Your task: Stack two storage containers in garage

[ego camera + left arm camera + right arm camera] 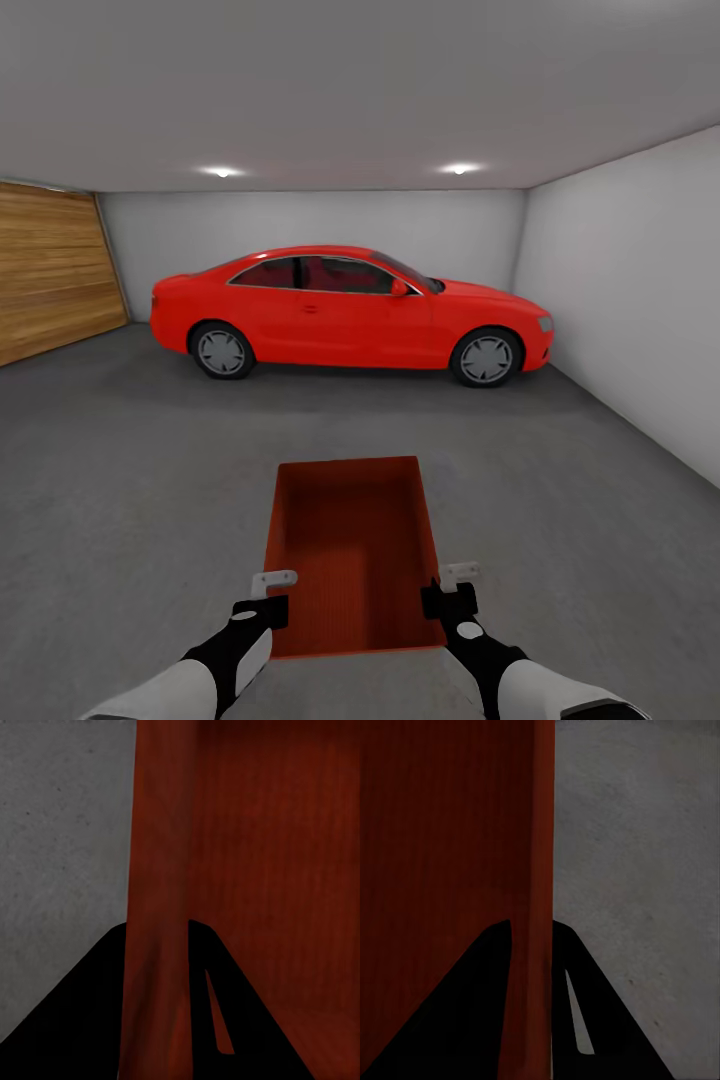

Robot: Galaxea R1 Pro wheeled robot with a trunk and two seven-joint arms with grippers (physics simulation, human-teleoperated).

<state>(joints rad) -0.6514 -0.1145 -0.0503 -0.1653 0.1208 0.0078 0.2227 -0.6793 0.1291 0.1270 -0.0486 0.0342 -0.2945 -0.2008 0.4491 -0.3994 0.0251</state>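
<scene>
The garage is a bare room: plain white-grey walls (620, 290), a pale ceiling with two small round lights, and a slatted wooden door (50, 270) on the left side. The floor (130, 480) is dark grey concrete, rough and faintly speckled — the wrist views show its grain close up. A red car (350, 312) stands side-on against the far wall. One storage container (352, 545), orange-red and open-topped, is held out in front of the robot over the concrete, between the two arms, its long axis pointing toward the car; whether it touches the floor cannot be told. The left claw (268, 598) is closed on the container's left wall near the close corner, the wall pinched between its dark fingers (90, 1020). The right claw (448, 592) grips the right wall likewise — one finger inside, one outside.
</scene>
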